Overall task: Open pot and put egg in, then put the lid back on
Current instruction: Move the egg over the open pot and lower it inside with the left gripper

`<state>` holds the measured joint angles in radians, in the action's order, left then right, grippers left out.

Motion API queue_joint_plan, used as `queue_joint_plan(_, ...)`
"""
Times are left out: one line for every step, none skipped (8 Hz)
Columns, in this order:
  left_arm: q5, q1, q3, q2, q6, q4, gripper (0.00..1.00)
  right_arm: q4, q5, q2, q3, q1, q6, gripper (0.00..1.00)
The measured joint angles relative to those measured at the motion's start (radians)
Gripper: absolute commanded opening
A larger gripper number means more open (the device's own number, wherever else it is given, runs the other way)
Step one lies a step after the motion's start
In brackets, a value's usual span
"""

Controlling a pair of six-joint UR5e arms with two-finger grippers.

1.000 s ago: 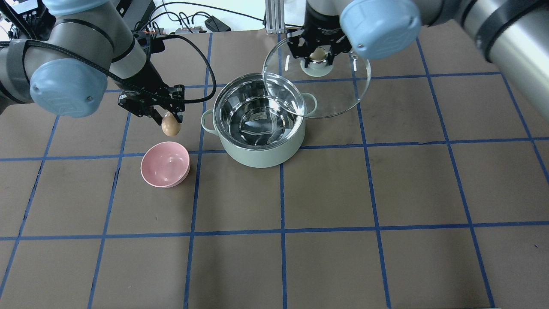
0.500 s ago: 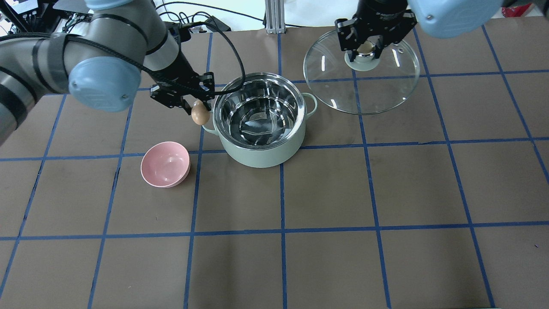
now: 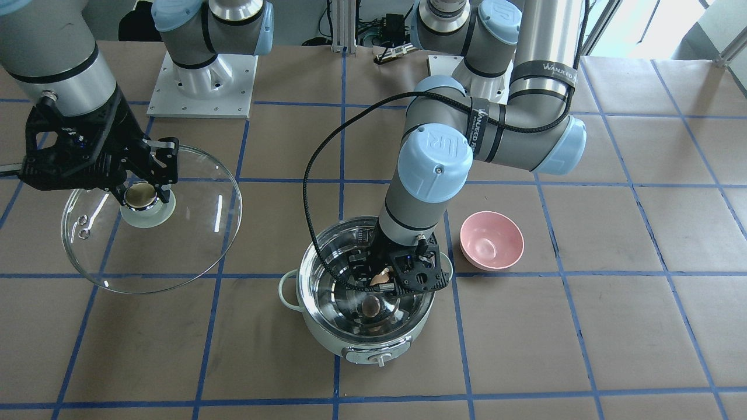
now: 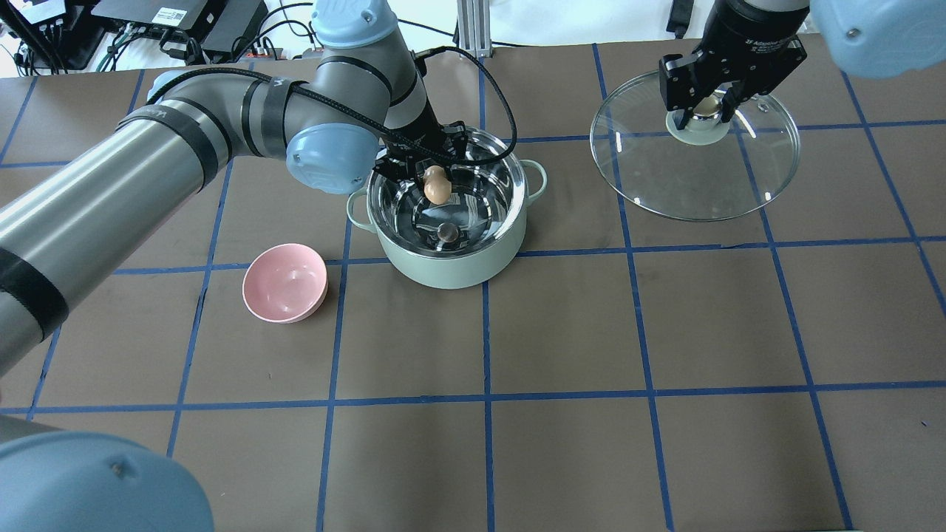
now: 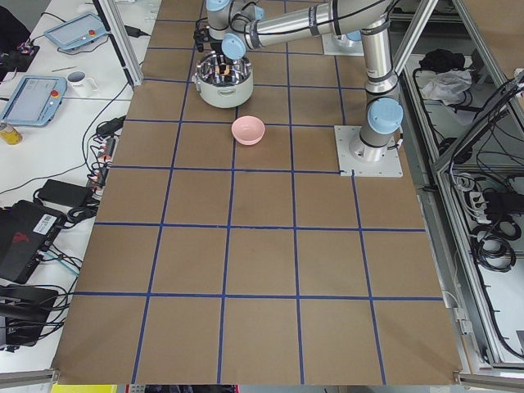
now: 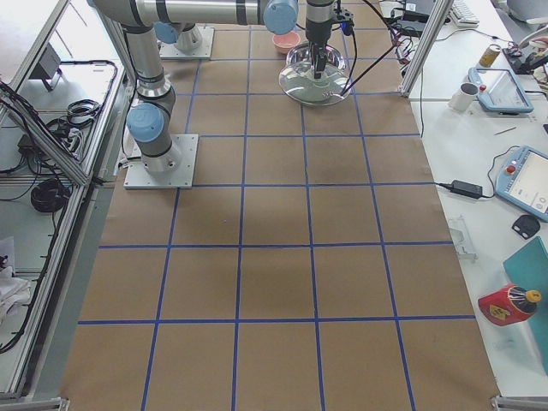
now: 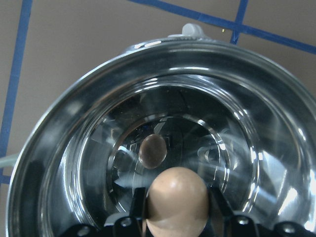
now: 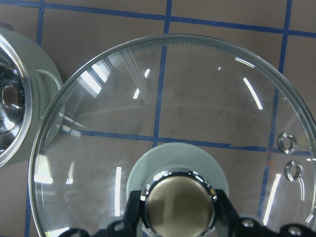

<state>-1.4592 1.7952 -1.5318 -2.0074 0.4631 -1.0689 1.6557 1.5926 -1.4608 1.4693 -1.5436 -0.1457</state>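
Note:
The mint-green pot (image 4: 451, 266) stands open on the table, its steel inside empty (image 3: 327, 344) (image 7: 64, 163). My left gripper (image 4: 434, 177) is shut on the tan egg (image 4: 437, 185) and holds it over the pot's opening, above the bottom (image 3: 382, 277) (image 7: 177, 200). A dark reflection of the egg shows on the pot's floor. My right gripper (image 4: 706, 107) is shut on the knob of the glass lid (image 4: 695, 185) (image 3: 175, 245) and holds it off to the pot's right, clear of the pot (image 8: 197, 98).
A pink bowl (image 4: 285, 283) sits empty on the table to the pot's left (image 3: 491, 240). The left arm's black cable (image 4: 488, 81) loops over the pot's back. Blue tape lines grid the brown table.
My left gripper carried the egg right from above the pink bowl to over the pot's opening. My right gripper moved the lid further right, away from the pot.

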Motion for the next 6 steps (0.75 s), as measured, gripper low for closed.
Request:
queue_joint_plan(0.001, 0.002, -0.002, -0.027, 0.017, 0.006, 0.00, 0.001, 0.003, -0.003, 0.006, 0.000, -0.007, 0.00)
queue_joint_plan(0.008, 0.002, -0.006, -0.050, 0.038, 0.008, 0.00, 0.001, 0.005, -0.005, 0.011, 0.000, -0.009, 0.00)
queue_joint_plan(0.023, 0.003, -0.008, -0.071, 0.052, 0.011, 0.00, 0.002, 0.005, -0.007, 0.014, 0.000, -0.004, 0.00)
queue_joint_plan(0.033, 0.004, -0.008, -0.087, 0.062, 0.014, 0.00, 0.003, 0.005, -0.010, 0.015, 0.000, 0.002, 0.00)
queue_joint_plan(0.038, 0.005, -0.009, -0.094, 0.066, 0.016, 0.01, 0.004, 0.006, -0.011, 0.016, 0.000, 0.006, 0.00)
queue_joint_plan(0.039, 0.005, -0.009, -0.097, 0.066, 0.016, 0.07, 0.004, 0.007, -0.011, 0.017, 0.000, 0.011, 0.00)
